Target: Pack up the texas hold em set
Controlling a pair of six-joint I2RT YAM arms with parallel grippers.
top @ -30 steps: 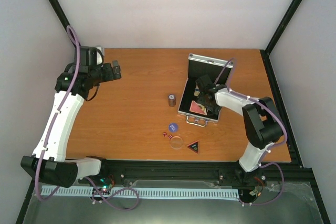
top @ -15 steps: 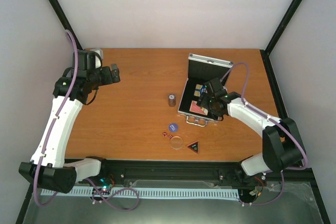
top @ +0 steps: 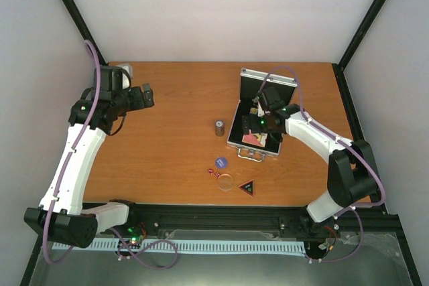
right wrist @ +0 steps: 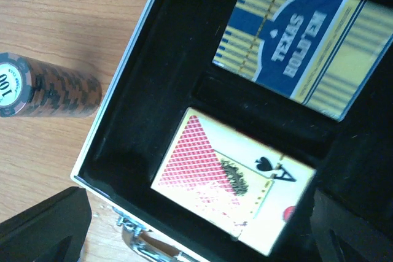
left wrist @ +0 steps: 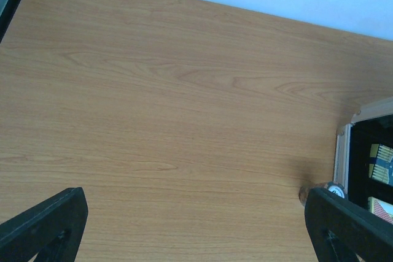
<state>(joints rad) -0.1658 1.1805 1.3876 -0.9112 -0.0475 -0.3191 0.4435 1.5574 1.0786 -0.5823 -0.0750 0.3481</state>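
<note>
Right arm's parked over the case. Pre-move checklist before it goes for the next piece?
1. Is the right gripper free: ok, open, nothing between its fingers.
2. Is the case open: ok, lid up.
3. Decks seated: ok, blue-gold deck and red deck lie flat in separate compartments.
4. Next piece located: ok, chip stack stands on the table left of the case, apart from it.
5. Small pieces: ok, blue chip, red dice, clear disc, black triangle unpacked, grouped near the front edge.
6. Slot fits the stack: cannot tell.
</note>
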